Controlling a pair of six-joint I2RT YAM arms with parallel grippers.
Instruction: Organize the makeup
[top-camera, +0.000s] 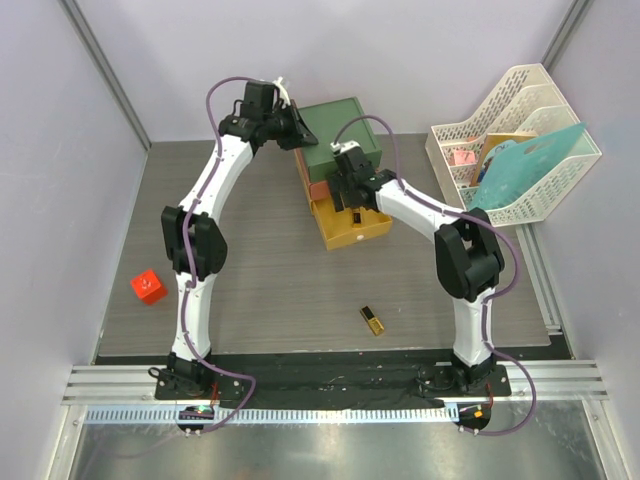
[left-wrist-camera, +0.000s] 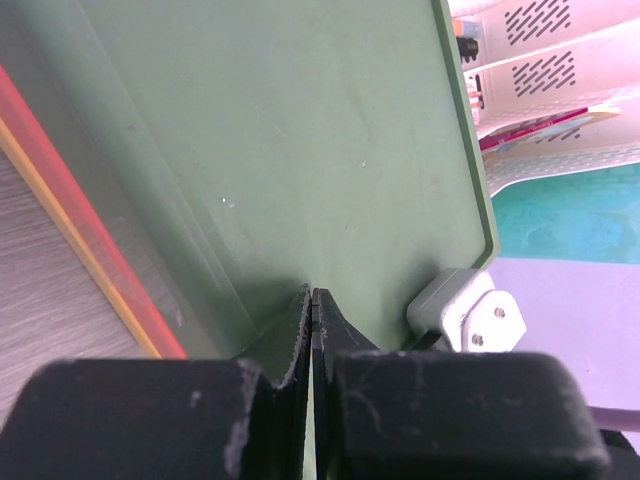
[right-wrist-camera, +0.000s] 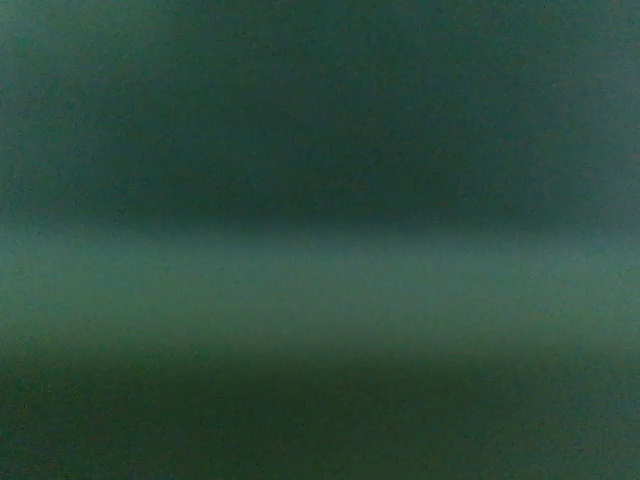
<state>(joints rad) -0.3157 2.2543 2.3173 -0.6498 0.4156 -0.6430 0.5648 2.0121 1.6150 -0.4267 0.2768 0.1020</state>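
Nearly done, I think: one small gold-and-black lipstick (top-camera: 372, 320) lies low in the middle, outside the green, orange and yellow drawer box (top-camera: 335, 125). The left gripper (left-wrist-camera: 312, 300) has its jaws together. The right gripper (top-camera: 352, 203) has its jaws open.

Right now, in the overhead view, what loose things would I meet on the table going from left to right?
red cube → gold and black lipstick → white rack. The drawer box overlaps the lipstick, so it is left out.

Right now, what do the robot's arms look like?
The left arm and right arm are white tubes with chunky black joints. A thin purple cable loops along each one. The left gripper has black, slightly scuffed fingers.
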